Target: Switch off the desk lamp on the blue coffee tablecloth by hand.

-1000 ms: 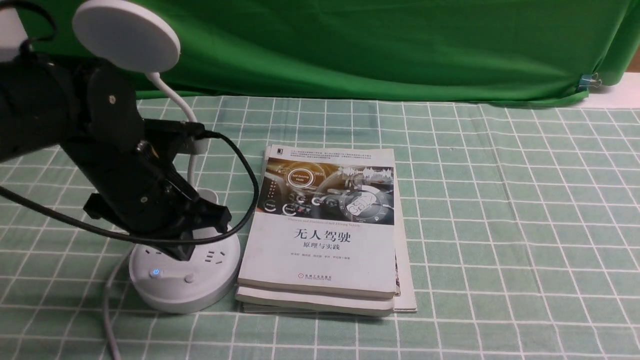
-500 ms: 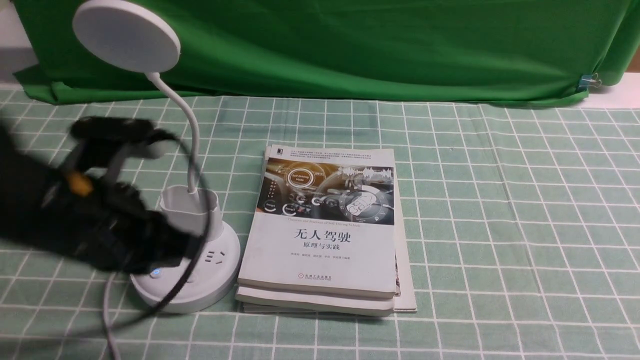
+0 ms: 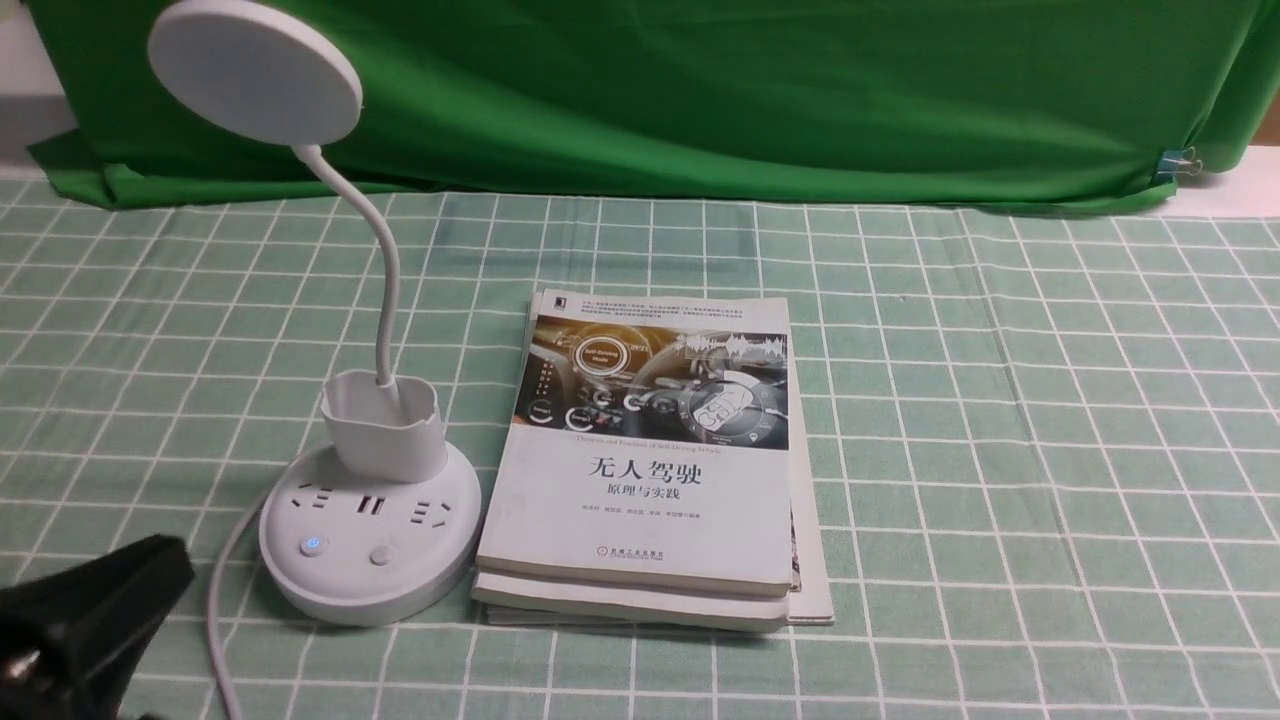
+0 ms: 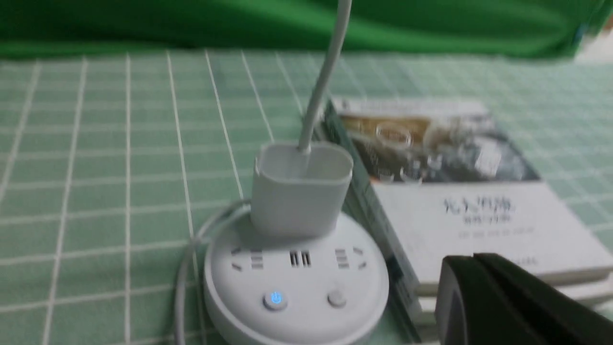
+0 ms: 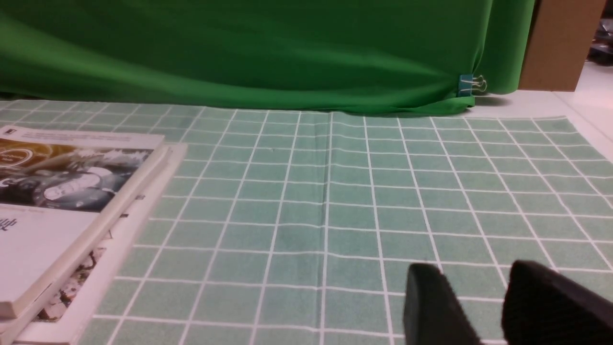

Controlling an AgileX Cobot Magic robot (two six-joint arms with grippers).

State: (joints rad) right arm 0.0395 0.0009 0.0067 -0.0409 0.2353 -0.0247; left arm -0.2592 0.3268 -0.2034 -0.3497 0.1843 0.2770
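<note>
The white desk lamp (image 3: pixel 370 540) stands on the pale green gridded tablecloth (image 3: pixel 1000 400) at the left, its disc head (image 3: pixel 255 72) raised on a bent neck. A small blue light glows on the left button (image 3: pixel 312 545) of its base; a plain button (image 3: pixel 380 556) sits beside it. My left gripper (image 3: pixel 165 565) is raised at the front left corner, apart from the base, with its jaws shut and empty. In the left wrist view the gripper (image 4: pixel 471 259) sits in front of the books. My right gripper (image 5: pixel 471 278) is open and empty over bare cloth.
A stack of books (image 3: pixel 650 470) lies right of the lamp base, almost touching it. The lamp's white cord (image 3: pixel 215 610) runs off the front edge. A dark green backdrop (image 3: pixel 700 90) hangs behind, held by a clip (image 3: pixel 1180 160).
My left arm has pulled back from over the lamp base, up and to the front left corner. The blue button light stays lit. The lamp and books have not moved.
</note>
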